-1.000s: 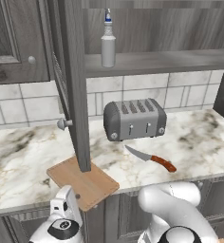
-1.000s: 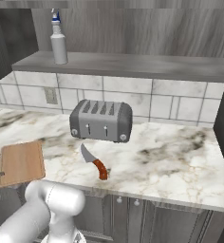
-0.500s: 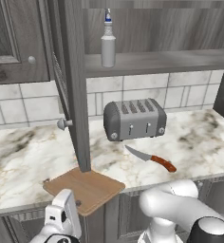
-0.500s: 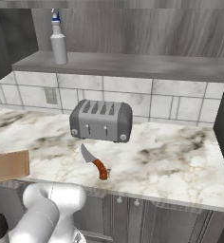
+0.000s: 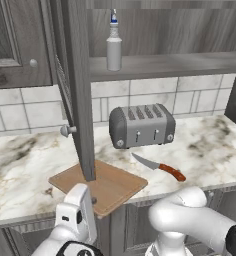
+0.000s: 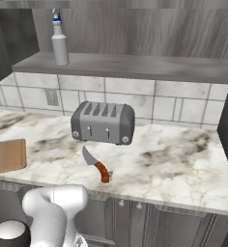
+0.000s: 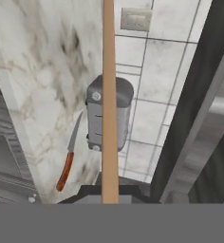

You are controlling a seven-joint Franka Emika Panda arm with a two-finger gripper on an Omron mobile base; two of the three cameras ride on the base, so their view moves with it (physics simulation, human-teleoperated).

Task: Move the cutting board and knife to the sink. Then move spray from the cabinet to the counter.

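Note:
The cutting board (image 5: 102,184) is a light-brown wooden slab held in the air above the counter (image 5: 210,150), with its near corner past the counter's front edge. My gripper (image 5: 92,201) is shut on that near edge. In the hand view the cutting board (image 7: 109,95) shows edge-on as a thin band rising from my gripper (image 7: 109,192). The cutting board (image 6: 7,155) also shows at the left edge of the right base view. The knife (image 5: 157,166) (image 6: 95,164) (image 7: 69,154) lies in front of the toaster. The spray (image 5: 114,45) (image 6: 60,41) stands on the cabinet's shelf (image 5: 165,65). The sink is out of view.
A grey toaster (image 5: 141,125) (image 6: 103,122) sits against the tiled wall. The cabinet's open door (image 5: 75,85) hangs edge-on over the board's far side, its knob (image 5: 66,131) facing left. Lower cabinet fronts (image 6: 174,226) run under the counter.
My gripper's jaws stayed closed on the board's near edge. The board turned slightly and shifted a little in the air above the counter. Knife, toaster and spray stayed put.

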